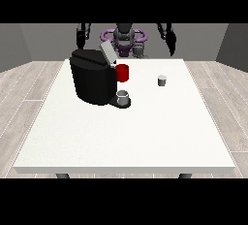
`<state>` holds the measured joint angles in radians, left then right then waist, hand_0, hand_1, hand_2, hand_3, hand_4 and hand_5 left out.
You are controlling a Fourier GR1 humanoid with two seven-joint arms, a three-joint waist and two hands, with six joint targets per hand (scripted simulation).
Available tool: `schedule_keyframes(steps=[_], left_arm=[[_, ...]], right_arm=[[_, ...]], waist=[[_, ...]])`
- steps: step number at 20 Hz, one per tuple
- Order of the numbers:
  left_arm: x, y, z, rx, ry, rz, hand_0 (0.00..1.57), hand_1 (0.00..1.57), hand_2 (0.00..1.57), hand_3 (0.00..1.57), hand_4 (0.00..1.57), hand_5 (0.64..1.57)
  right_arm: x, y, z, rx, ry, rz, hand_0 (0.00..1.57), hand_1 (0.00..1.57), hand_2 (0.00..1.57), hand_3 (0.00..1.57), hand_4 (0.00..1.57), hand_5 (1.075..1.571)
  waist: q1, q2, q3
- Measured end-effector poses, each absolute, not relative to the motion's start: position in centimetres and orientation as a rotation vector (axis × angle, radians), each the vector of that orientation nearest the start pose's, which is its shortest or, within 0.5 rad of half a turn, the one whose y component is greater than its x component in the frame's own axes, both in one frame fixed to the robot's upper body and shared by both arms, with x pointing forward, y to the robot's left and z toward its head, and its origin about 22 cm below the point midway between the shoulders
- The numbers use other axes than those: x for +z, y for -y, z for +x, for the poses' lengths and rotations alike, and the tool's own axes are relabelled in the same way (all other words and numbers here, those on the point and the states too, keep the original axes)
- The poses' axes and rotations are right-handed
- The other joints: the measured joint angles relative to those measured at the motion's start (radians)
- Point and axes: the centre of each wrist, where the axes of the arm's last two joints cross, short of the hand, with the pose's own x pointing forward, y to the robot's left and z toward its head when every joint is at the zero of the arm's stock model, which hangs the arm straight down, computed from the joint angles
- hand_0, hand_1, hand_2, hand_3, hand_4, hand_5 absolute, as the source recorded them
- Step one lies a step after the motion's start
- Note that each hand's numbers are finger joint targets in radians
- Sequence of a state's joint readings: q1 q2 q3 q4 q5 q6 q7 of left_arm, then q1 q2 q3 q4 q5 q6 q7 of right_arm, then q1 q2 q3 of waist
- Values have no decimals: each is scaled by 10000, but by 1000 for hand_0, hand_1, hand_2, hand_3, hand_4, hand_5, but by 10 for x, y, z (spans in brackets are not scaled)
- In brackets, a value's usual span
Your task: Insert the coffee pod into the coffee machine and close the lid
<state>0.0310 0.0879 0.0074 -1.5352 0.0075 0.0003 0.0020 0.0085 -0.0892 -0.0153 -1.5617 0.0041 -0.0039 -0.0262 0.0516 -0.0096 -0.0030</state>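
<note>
1. Two hands up behind table (121, 141), both well clear of everything.
2. View-left hand (81, 36): fingers can't tell.
3. Machine (93, 77) left of centre, lid (108, 53) open, tilted up.
4. Red cup (123, 72) and grey cup (123, 97) beside machine.
5. Pod (162, 80) on table, right, apart.
6. View-right hand (169, 42): fingers can't tell.

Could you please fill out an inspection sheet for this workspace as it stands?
Surface: white table, mostly bare.
Job's things: black coffee machine at rear left, lid raised; coffee pod standing to its right, apart from it.
Clutter: red cup beside the machine; grey cup on its base.
Hands: hand at the view's left and hand at the view's right raised behind the table, holding nothing.
Cables: nothing seen.
Surroundings: wooden floor, grey walls.
</note>
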Motion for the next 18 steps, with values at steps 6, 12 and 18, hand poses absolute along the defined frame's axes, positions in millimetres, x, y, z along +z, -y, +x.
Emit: schedule_keyframes(steps=[6, 12, 18], left_arm=[[-15, -269, 230, -518, 15969, 178, 0, 0, 0, 0, 273, 1571], [-10, -271, 230, -1183, 16610, 105, 0, 0, 0, 0, 320, 1571], [5, -297, 247, -2470, 16673, 1235, 0, 0, 0, 0, 0, 1571]], right_arm=[[-8, 259, 234, 688, 15261, -735, 0, 0, 0, 0, 128, 1571], [-10, 254, 232, -893, 15861, -1573, 0, 0, 0, 0, 217, 1571], [-6, 250, 236, -1060, 16211, -1514, 0, 0, 0, 0, 174, 1571]], waist=[[-305, -200, 21], [-536, -418, 29], [-819, -116, 30]])
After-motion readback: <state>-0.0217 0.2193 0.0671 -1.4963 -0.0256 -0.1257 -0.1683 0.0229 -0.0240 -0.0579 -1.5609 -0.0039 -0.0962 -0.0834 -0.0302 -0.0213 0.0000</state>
